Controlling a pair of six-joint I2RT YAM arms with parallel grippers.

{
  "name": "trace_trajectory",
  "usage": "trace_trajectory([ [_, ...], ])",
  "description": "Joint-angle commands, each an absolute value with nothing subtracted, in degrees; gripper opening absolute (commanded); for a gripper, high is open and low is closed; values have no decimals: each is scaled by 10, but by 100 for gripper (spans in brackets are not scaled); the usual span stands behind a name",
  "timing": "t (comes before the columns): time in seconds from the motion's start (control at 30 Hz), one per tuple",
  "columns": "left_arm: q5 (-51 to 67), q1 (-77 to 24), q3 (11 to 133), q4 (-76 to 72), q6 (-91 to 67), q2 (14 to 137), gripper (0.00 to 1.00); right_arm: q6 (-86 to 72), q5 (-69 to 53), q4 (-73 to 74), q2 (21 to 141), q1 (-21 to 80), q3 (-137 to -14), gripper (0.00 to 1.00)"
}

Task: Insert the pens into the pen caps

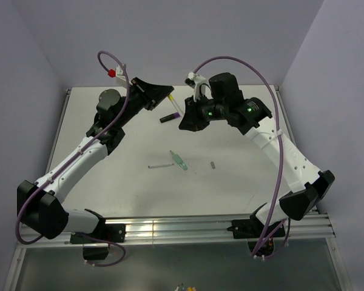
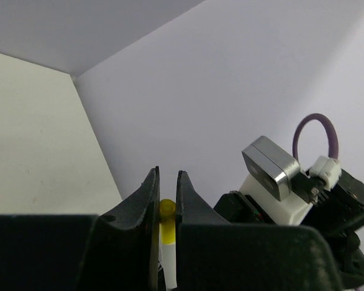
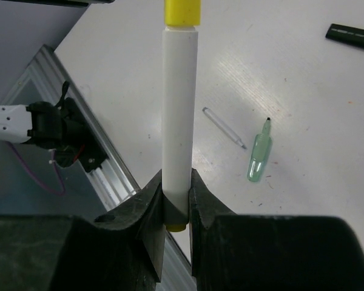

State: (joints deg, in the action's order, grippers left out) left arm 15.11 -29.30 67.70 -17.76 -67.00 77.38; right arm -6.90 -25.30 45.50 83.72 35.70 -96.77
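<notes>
closest to us, the right gripper (image 3: 175, 185) clamps a smooth white pen (image 3: 181, 103) — yellow-ended; our left gripper (image 2: 167, 182) pinches the yellow cap (image 2: 167, 209) at its tip.

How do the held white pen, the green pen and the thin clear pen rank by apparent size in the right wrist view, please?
1. white pen: largest, but nearest the camera.
2. green pen: thicker.
3. thin clear pen: similar length, slimmer.
</notes>
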Motion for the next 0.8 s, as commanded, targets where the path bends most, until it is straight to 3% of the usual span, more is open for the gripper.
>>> trace_trajectory([
  [0.0, 340, -342, 626, -182, -656, 766, 0, -48, -348, 242, 829, 341, -1026, 0],
  [0.17, 394, -343, 588, -285, -678, 763, 0, -60, -448, 217, 831, 322, -1027, 0],
  [0.43, 408, -359, 570, -330, -694, 761, 0, -117, -548, 157, 838, 306, -1020, 0],
  [0.77, 405, -375, 572, -288, -696, 759, 0, -133, -521, 135, 837, 282, -1032, 0],
])
